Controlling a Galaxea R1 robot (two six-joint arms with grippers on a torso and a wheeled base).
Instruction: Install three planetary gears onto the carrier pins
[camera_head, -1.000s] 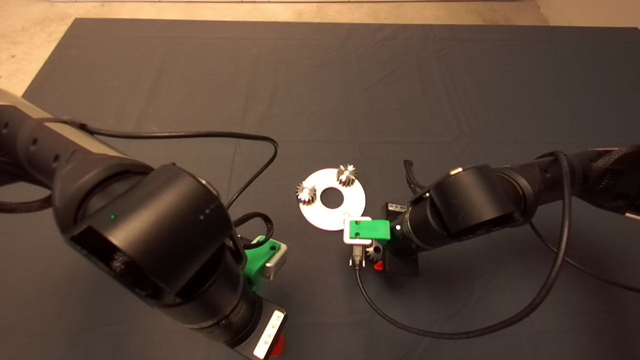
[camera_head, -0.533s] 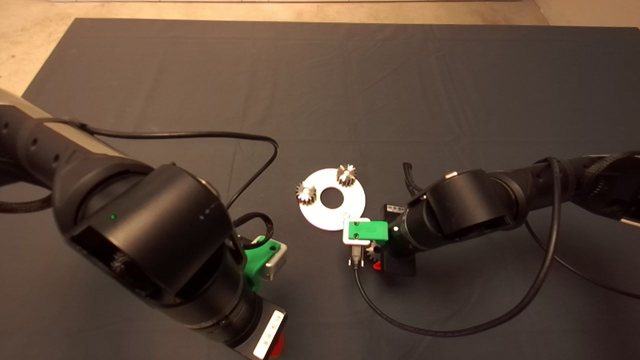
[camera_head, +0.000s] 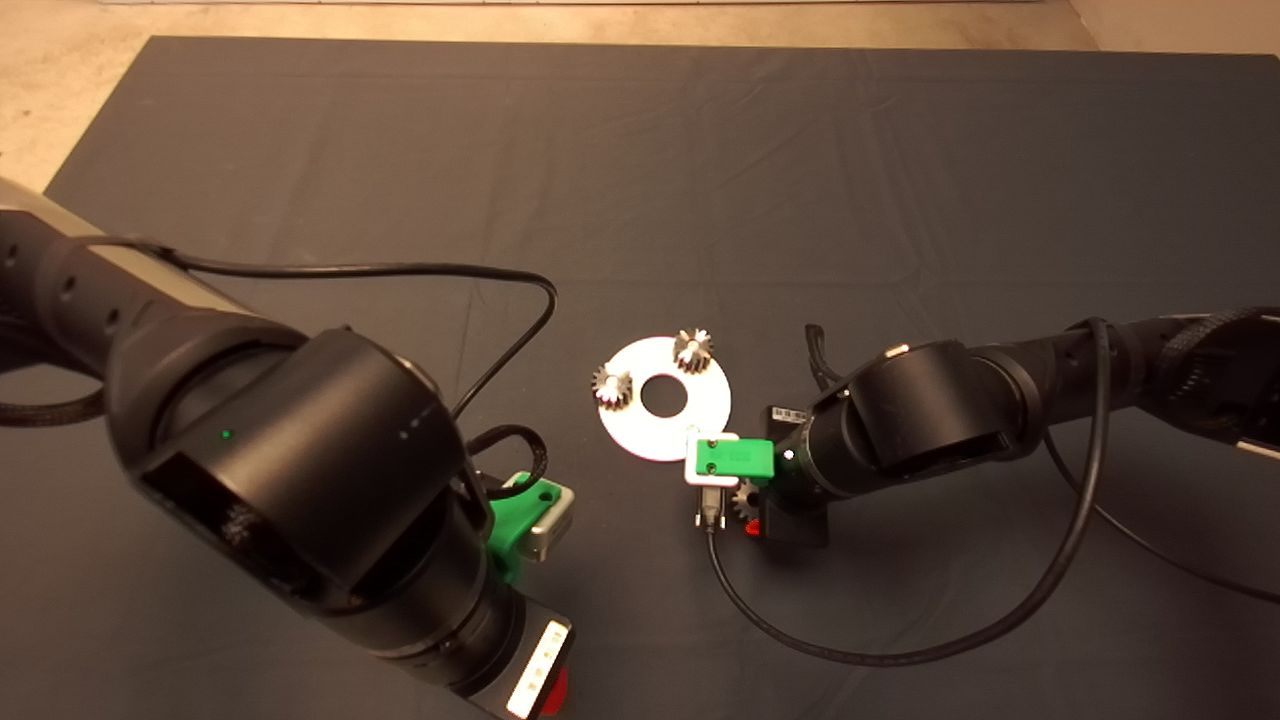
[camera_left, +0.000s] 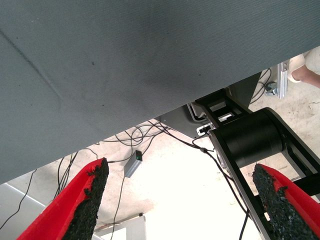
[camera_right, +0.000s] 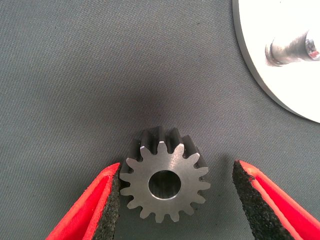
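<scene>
A shiny round disc (camera_head: 640, 430) lies mid-mat with two planetary gears (camera_head: 692, 350) (camera_head: 613, 386) standing on it. A third planetary gear (camera_right: 165, 185) lies flat on the mat just beside the disc's edge (camera_right: 272, 75), where one bare carrier pin (camera_right: 292, 47) stands. My right gripper (camera_right: 175, 200) hangs over this loose gear (camera_head: 745, 500), open, with one pad on each side of it. One pad (camera_right: 112, 195) is nearly at the teeth, the other stands apart. My left gripper (camera_left: 185, 200) is parked at the mat's near left edge, open and holding nothing.
The right arm's black cable (camera_head: 800, 640) loops over the mat in front of the gear. The left arm's bulky body (camera_head: 300, 480) fills the near left of the mat. In the left wrist view the floor beyond the mat shows cables and a black stand (camera_left: 250, 140).
The right arm has drawn in slightly to the left, with its gripper settling a little over the loose gear. The left arm, the disc and the two gears on it have not moved.
</scene>
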